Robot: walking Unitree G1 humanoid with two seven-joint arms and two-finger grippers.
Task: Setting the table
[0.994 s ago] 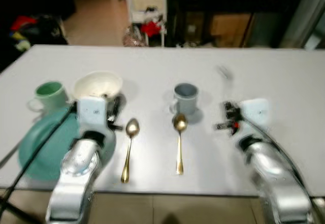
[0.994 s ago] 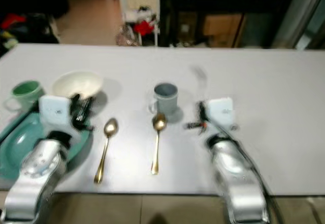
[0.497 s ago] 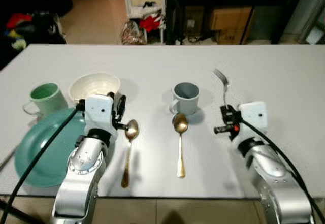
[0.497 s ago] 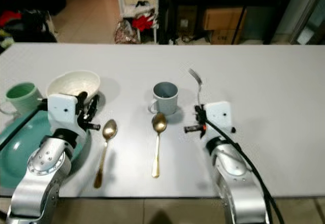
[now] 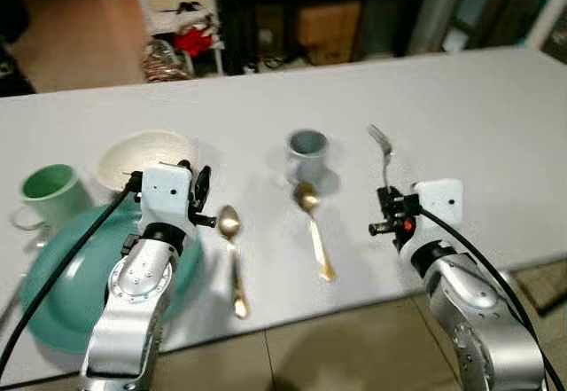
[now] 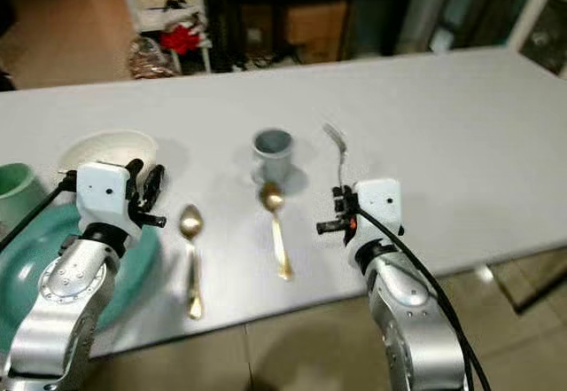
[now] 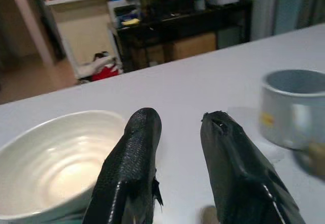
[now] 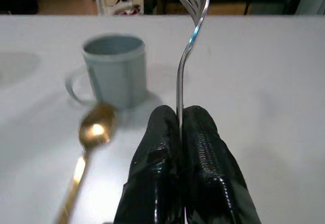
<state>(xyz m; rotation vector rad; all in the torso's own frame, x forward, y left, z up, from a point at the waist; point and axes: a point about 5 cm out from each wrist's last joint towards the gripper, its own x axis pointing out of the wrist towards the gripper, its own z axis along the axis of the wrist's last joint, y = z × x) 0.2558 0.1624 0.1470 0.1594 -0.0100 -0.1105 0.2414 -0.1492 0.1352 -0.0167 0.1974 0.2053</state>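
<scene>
The right gripper (image 8: pixel 179 127) stays clamped on the fork (image 8: pixel 189 31), tines up above the table (image 5: pixel 478 125); only the camera has swung, so the fork is still unplaced. The left gripper (image 7: pixel 175 148), fingers apart, hovers by the white bowl (image 7: pixel 45 158). Beyond lie two gold spoons (image 5: pixel 312 227), the grey mug (image 5: pixel 306 147), a teal plate (image 5: pixel 53 276) and green mug (image 5: pixel 44 191)
</scene>
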